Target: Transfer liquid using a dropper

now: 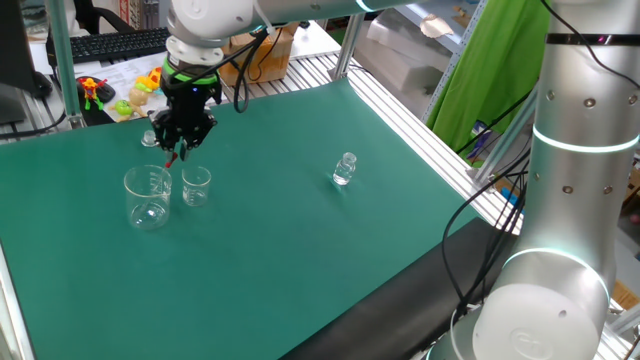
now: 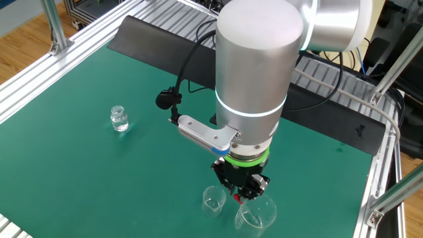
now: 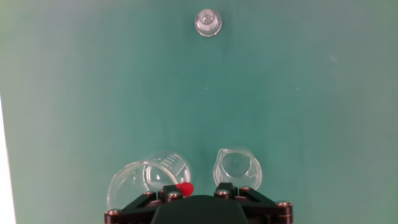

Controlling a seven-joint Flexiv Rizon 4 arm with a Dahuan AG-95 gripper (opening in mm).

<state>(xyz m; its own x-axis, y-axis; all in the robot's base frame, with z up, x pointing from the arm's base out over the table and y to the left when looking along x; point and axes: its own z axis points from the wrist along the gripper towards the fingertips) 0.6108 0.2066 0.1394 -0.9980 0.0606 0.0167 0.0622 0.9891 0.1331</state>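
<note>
Dropper leaning bulb-up in the large beaker.

The black two-finger gripper (image 1: 181, 140) is close to the small red rubber bulb of the slender clear dropper (image 1: 177, 153) at the left of the frame. Its long axis slants down into the large clear glass beaker (image 1: 148, 196); the small clear glass beaker (image 1: 196, 186) stands just beside, right.

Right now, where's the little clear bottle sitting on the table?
The small clear bottle stands alone on the green mat, in one fixed view well right of the two beakers, away from the gripper.
</note>
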